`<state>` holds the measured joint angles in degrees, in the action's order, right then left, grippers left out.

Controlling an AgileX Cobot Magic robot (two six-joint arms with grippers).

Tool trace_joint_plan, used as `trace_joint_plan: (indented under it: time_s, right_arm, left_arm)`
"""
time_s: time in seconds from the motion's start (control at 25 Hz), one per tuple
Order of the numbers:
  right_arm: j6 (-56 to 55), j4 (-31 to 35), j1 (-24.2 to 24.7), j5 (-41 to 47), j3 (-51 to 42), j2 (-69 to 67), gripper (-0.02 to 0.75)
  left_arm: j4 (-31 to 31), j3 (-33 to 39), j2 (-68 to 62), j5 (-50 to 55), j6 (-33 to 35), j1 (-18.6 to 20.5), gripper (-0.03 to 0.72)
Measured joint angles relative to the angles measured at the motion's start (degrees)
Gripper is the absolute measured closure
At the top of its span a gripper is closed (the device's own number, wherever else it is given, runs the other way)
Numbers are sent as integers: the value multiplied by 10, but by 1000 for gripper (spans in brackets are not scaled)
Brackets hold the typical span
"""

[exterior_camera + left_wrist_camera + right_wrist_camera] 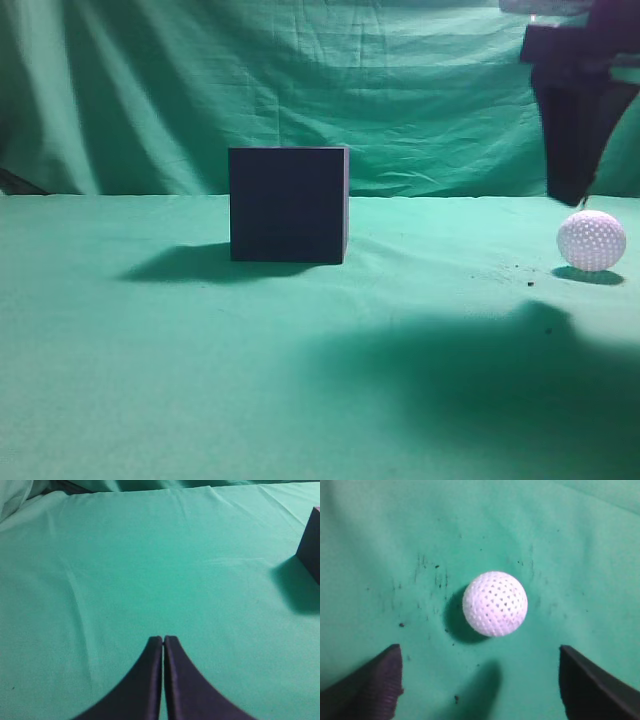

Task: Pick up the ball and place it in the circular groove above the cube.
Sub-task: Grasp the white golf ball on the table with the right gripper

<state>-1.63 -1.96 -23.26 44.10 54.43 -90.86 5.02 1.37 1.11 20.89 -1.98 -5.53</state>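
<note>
The white dimpled ball (591, 240) lies on the green cloth at the far right. In the right wrist view the ball (495, 603) lies just ahead of my right gripper (480, 652), whose dark fingers are wide open and empty. In the exterior view the right gripper (570, 195) hangs just above the ball, a little to its left. The dark cube (288, 204) stands in the middle of the cloth; its corner shows at the right edge of the left wrist view (311, 550). My left gripper (163, 639) is shut and empty over bare cloth.
A green cloth (150, 350) (401, 625) covers the table and hangs as a wrinkled backdrop behind. Small dark specks lie on the cloth around the ball. A broad arm shadow falls on the cloth at the front right (480, 370).
</note>
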Motion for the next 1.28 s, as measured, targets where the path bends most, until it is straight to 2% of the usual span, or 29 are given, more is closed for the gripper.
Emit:
trace_joint_plan:
  time_s: [0.04, 0.4, 0.8, 0.88, 1.0, 1.16, 1.28]
  right_arm:
    - [-10, -3, 0, -8, 1, -9, 158]
    - [-84, -61, 0, -78, 3, -58, 172]
    - [-90, -69, 0, -108, 3, -101, 172]
    - [-95, -69, 0, -108, 4, -102, 252]
    - [-102, -69, 0, -108, 4, -102, 421]
    - [-104, -65, 0, -76, 32, -102, 427]
    - [-99, -32, -2, -29, 86, -100, 427]
  left_arm:
    - [0, 0, 0, 0, 0, 0, 688]
    - [0, 0, 0, 0, 0, 0, 688]
    - [0, 0, 0, 0, 0, 0, 688]
    - [0, 0, 0, 0, 0, 0, 688]
    - [0, 0, 0, 0, 0, 0, 688]
    - [0, 0, 0, 0, 0, 0, 688]
    - [0, 0, 0, 0, 0, 0, 688]
